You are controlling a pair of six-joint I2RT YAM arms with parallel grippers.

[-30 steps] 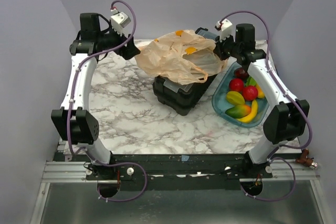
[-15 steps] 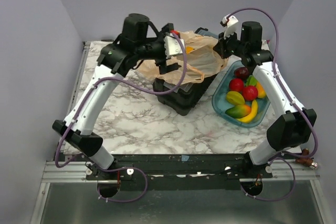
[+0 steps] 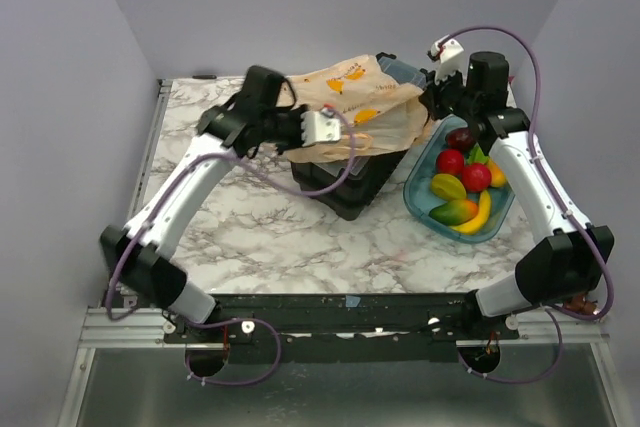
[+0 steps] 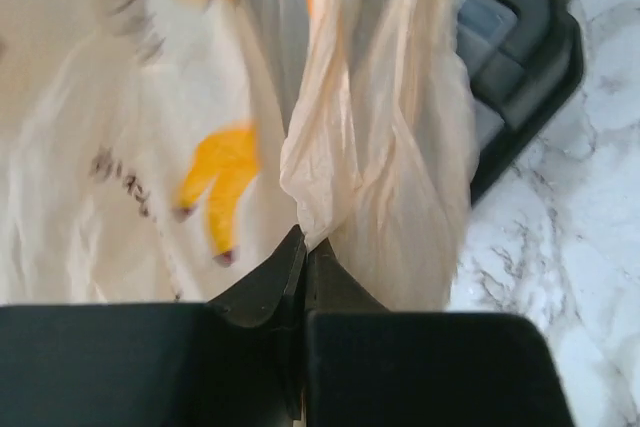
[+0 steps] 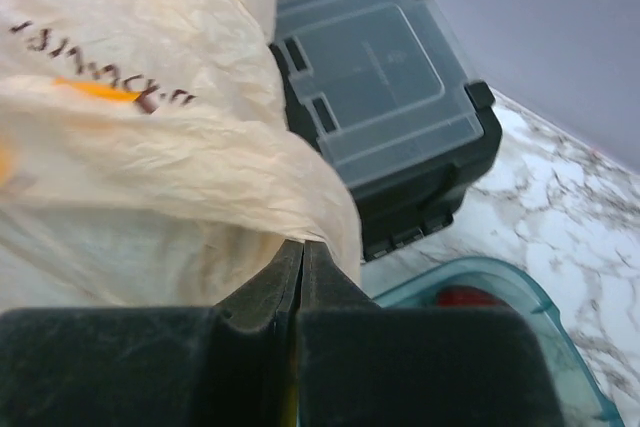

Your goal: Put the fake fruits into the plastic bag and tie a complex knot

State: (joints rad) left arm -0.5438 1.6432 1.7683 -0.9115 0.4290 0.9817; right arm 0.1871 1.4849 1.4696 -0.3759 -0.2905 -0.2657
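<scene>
The peach plastic bag (image 3: 360, 97) lies spread over the black toolbox (image 3: 345, 182) at the back. My left gripper (image 3: 352, 139) is shut on a fold of the bag's near edge (image 4: 305, 237). My right gripper (image 3: 428, 107) is shut on the bag's right edge (image 5: 302, 242). The fake fruits sit in the blue tray (image 3: 412, 197) to the right of the toolbox, among them a round red one (image 3: 450, 161) and a yellow banana (image 3: 483, 212). No knot is in view.
The toolbox (image 5: 390, 77) has clear-lidded compartments and stands partly under the bag. The tray's rim (image 5: 470, 287) lies just right of the right gripper. Marble tabletop (image 3: 260, 227) stretches in front of the toolbox, and grey walls close in the back and both sides.
My left arm moved a short way to the bag's front and shut on it. The bag now lies flatter and stretched. The right gripper kept its hold.
</scene>
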